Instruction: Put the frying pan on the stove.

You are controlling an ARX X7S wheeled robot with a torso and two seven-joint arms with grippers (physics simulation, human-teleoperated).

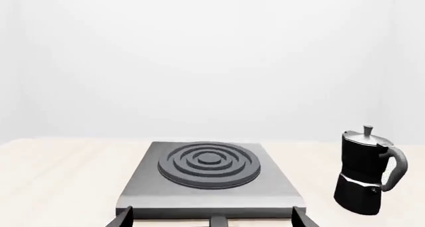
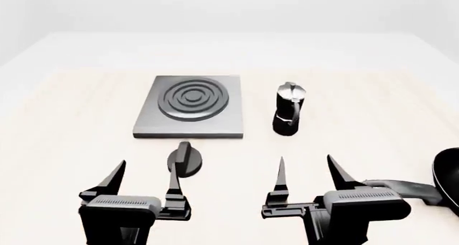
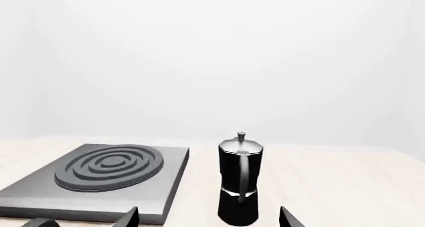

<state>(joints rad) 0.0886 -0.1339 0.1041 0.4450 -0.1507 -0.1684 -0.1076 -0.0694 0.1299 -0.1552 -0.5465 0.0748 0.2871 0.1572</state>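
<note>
The frying pan (image 2: 449, 176) is glossy black and lies at the far right edge of the head view, mostly cut off, its long handle (image 2: 401, 187) pointing left behind my right gripper. The stove (image 2: 191, 108) is a grey slab with dark burner rings, at centre-left on the table; it also shows in the left wrist view (image 1: 207, 174) and the right wrist view (image 3: 99, 179). My left gripper (image 2: 143, 175) is open and empty, short of the stove. My right gripper (image 2: 310, 172) is open and empty, left of the pan.
A black-and-silver moka pot (image 2: 287, 109) stands right of the stove, also seen in the left wrist view (image 1: 367, 171) and the right wrist view (image 3: 240, 177). A small round black knob (image 2: 184, 159) lies on the light wooden table (image 2: 79, 110) just before the stove.
</note>
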